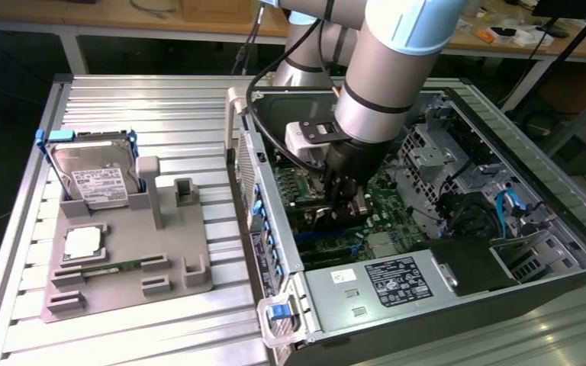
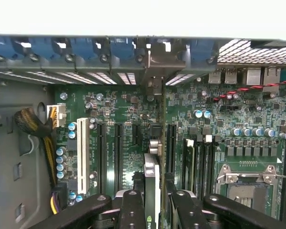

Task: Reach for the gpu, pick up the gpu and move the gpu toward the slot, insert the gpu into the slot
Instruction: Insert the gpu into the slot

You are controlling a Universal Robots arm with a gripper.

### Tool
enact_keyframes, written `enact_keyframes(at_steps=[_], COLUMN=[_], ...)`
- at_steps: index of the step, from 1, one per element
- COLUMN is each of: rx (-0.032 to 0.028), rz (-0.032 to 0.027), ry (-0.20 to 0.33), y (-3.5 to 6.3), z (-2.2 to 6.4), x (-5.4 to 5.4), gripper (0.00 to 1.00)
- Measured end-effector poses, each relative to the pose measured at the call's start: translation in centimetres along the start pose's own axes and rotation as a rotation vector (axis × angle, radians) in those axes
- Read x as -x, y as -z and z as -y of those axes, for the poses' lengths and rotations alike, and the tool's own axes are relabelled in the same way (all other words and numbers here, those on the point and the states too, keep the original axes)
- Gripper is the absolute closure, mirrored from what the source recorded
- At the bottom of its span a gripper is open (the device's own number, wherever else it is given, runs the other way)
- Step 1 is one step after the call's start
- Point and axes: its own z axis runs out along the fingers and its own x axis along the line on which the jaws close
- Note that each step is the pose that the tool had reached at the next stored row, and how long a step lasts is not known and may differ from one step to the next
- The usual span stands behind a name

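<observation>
Gripper [image 2: 152,202] down inside the open computer case [image 1: 537,191], and from my wrist camera I can see its black fingers [image 2: 131,210] clamped on either side of the gpu [image 2: 151,176], which I see edge-on: a thin upright card with a silver bracket end running toward the case's rear wall. The card stands on edge over the green motherboard [image 2: 229,119], in line with the row of long expansion sockets; its bracket [image 2: 155,59] meets the rear slot openings among the blue retention clips [image 2: 62,47]. I cannot tell whether the card's edge is fully seated in its slot, since the card itself hides the socket beneath it.

Beside it sit a white PCI socket [image 2: 84,148], black sockets either side, and the square metal CPU socket [image 2: 250,179].

On the exterior view, my arm [image 1: 395,69] reaches into the case from above. Well apart, toward the exterior view's left, a grey fixture tray [image 1: 120,267] on the slatted table [image 1: 130,99] holds a hard drive [image 1: 94,179] standing upright and a CPU chip [image 1: 85,242] lying flat.
</observation>
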Motion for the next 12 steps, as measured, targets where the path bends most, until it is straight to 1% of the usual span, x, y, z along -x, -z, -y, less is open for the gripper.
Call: enact_keyframes(at_steps=[12], rx=[0.0003], rz=[-0.0004], ry=[-0.002], y=[0.02], z=[-0.01], x=[-0.09], gripper=[0.73])
